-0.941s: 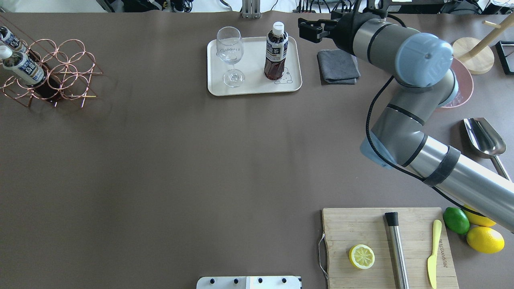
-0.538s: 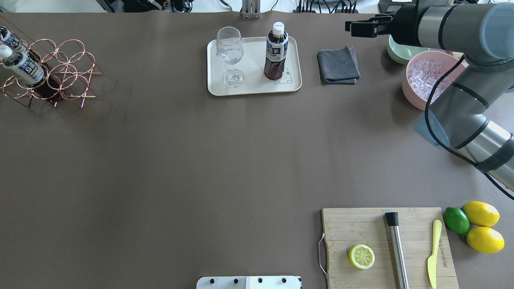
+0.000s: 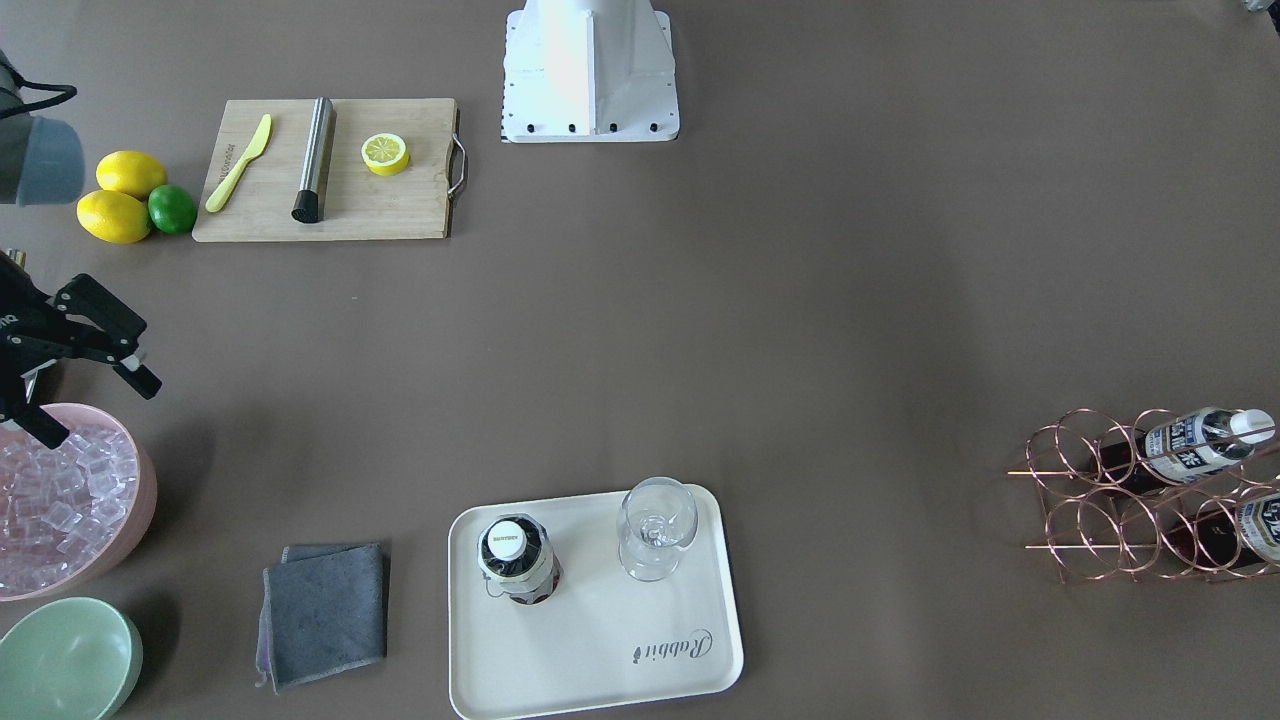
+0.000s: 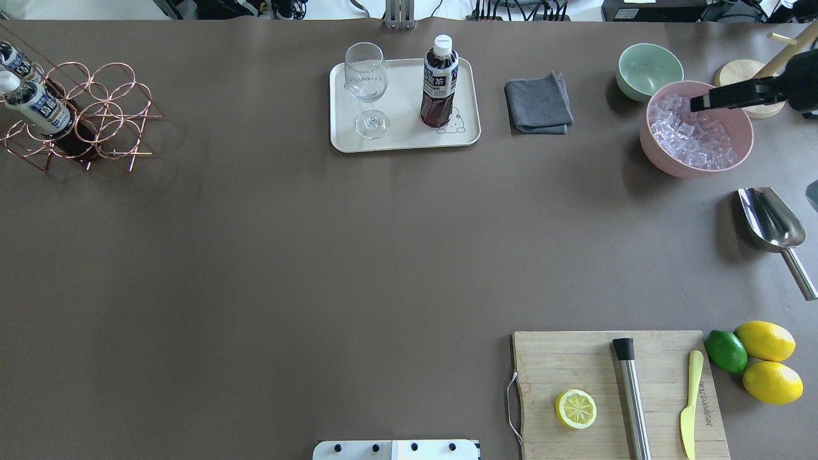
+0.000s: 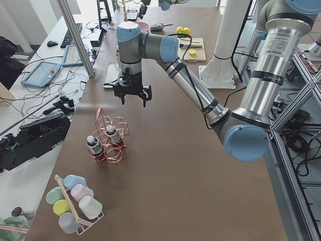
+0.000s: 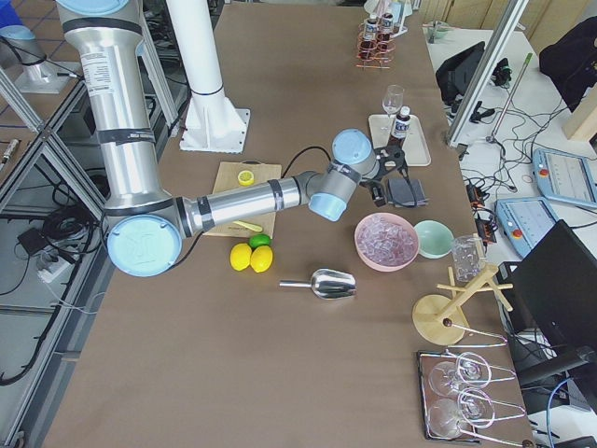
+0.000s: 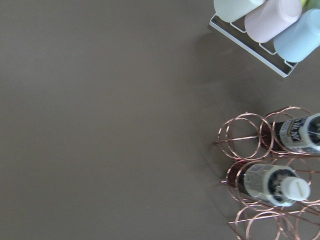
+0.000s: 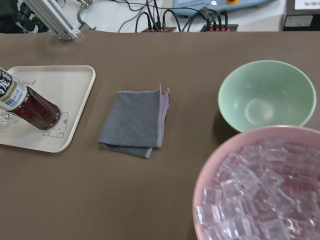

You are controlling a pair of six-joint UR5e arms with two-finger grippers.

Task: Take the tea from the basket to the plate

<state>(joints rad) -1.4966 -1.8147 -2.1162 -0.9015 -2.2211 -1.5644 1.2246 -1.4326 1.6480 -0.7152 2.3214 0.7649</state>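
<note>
The small clear plastic bottle of dark red-brown tea (image 4: pixel 439 83), white-capped, stands upright on the cream rectangular plate (image 4: pixel 402 142). It is beside a clear stemmed glass (image 4: pixel 367 83) and not touching it. Two like bottles (image 4: pixel 38 105) lie in the rose-gold wire basket (image 4: pixel 102 96) at the far left of the brown table (image 4: pixel 319 255).

The carry looks done, so I judge the step in hand to be getting the right arm clear. The right tool (image 3: pixel 100 410) hangs above the pink bowl (image 4: pixel 658 160) of ice cubes, fingers spread with nothing between them. To clear well, it should hold its height and travel level. It should come down only once past the bowl's rim, so no finger dips into the ice.

The left tool (image 5: pixel 133 95) hovers over bare table short of the basket. Only the side view shows it, and there it is plainly open.

The right end is crowded:
- The pale green bowl (image 4: pixel 648 70) sits just beside the pink one.
- The wooden stand (image 4: pixel 741 69) is near both bowls.
- The steel scoop (image 4: pixel 770 220) lies nearer the robot.
- The grey folded cloth (image 4: pixel 538 105) lies between the plate and the bowls.

Free room is the wide bare middle of the table. The plate sits near the table's far edge, and the tall bottle and the glass could tip, so any sweep should pass well clear of them.
</note>
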